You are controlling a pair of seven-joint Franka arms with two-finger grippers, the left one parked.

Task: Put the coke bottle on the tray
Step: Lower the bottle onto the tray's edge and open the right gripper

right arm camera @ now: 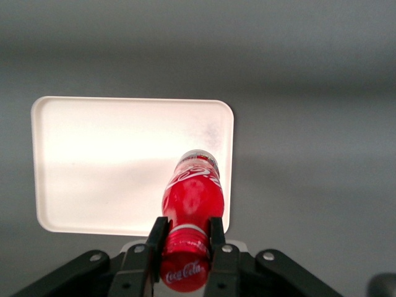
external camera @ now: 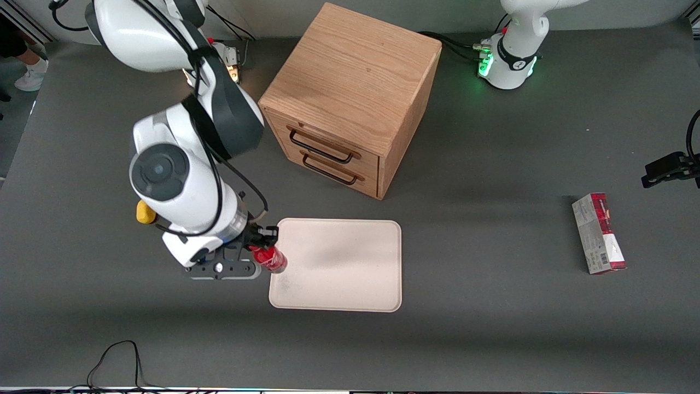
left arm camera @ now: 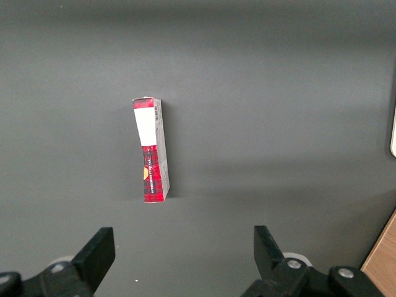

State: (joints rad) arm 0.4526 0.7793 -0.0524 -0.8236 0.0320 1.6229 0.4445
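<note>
My right gripper (external camera: pixel 261 246) is shut on the neck of the small red coke bottle (external camera: pixel 269 258), just below its red cap. In the right wrist view the bottle (right arm camera: pixel 193 193) hangs between the two black fingers (right arm camera: pixel 158 238), its clear base over the tray near its right edge. In the front view the cream-white tray (external camera: pixel 344 265) lies flat on the grey table, nearer the camera than the wooden cabinet, and the bottle is held at the tray's edge toward the working arm's end. Whether the bottle's base touches the tray I cannot tell.
A wooden two-drawer cabinet (external camera: pixel 350 98) stands farther from the camera than the tray. A red-and-grey carton (external camera: pixel 599 233) lies toward the parked arm's end of the table; it also shows in the left wrist view (left arm camera: pixel 151 148). A black cable (external camera: pixel 117 361) lies near the table's front edge.
</note>
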